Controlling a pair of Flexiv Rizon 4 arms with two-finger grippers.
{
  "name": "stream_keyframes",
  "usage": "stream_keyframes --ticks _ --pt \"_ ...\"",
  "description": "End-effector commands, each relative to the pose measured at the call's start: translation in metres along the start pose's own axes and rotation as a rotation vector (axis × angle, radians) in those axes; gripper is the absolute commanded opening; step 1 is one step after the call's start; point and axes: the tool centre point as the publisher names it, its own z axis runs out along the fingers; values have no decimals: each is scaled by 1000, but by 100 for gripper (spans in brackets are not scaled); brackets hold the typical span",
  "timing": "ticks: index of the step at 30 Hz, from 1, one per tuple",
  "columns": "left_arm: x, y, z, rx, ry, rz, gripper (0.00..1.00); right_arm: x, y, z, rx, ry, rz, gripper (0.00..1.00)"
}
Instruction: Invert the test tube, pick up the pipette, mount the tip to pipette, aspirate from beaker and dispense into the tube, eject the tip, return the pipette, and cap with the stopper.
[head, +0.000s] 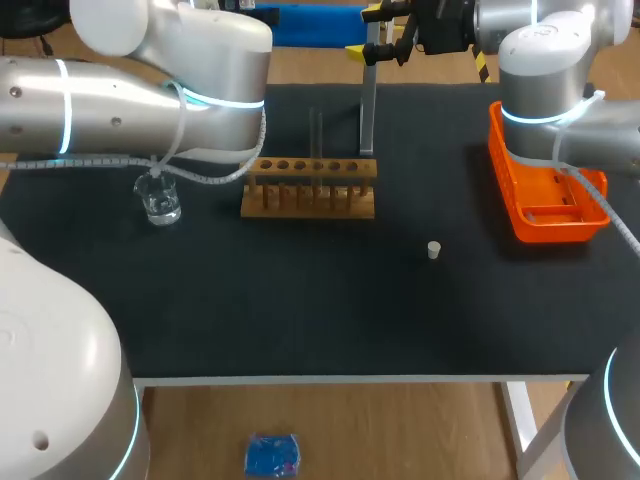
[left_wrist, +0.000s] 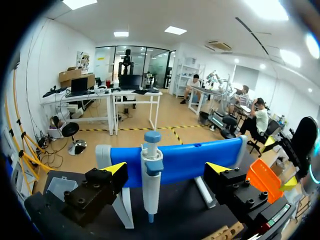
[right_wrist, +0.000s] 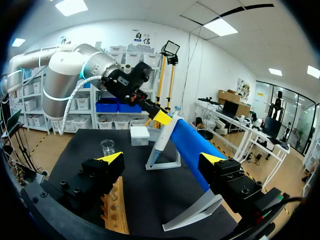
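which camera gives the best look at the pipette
The left wrist view: the pipette hangs on its stand straight ahead, close, with its whole length in sight. The right wrist view shows it farther off and slanted. In the head view I cannot make it out.

- The left arm (head: 150, 100) is made of thick, rounded silver-grey segments with white joint caps and thin glowing pale-blue rings.
- The right arm (head: 545, 80) has the same silver-grey shells and a glowing ring.
- A white ribbed cable (head: 100, 158) runs outside the left arm.
- The left gripper (left_wrist: 166, 170) and right gripper (right_wrist: 161, 159) have blocky black fingers with visible screws and yellow wedge tips.
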Motion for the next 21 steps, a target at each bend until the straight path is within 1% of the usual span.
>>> stream_keyframes --ticks 1,2,5,7,8,10,12,14,15,17,21 --pt "4 3 -34 2 54 17 100 -1 1 -1 4 4 1 100" --pt "7 3 -40 16 70 31 100 -1 1 -1 4 4 1 100" --pt "21 2 -60 64 167 85 100 -1 1 -1 4 4 1 100" --pt "30 3 -71 85 248 123 100 -1 1 -1 4 4 1 100" --pt "35 4 -77 88 263 142 100 -1 1 -1 4 4 1 100" --pt "44 8 -91 108 328 167 100 -1 1 -1 4 4 1 100" --pt "52 11 -105 113 354 200 100 -1 1 -1 4 4 1 100" --pt "59 14 -118 124 404 234 100 -1 1 -1 4 4 1 100" --pt "63 16 -124 122 411 245 100 -1 1 -1 4 4 1 100" --pt "69 19 -135 130 458 270 100 -1 1 -1 4 4 1 100" --pt "85 28 -153 122 521 322 100 -1 1 -1 4 4 1 100"
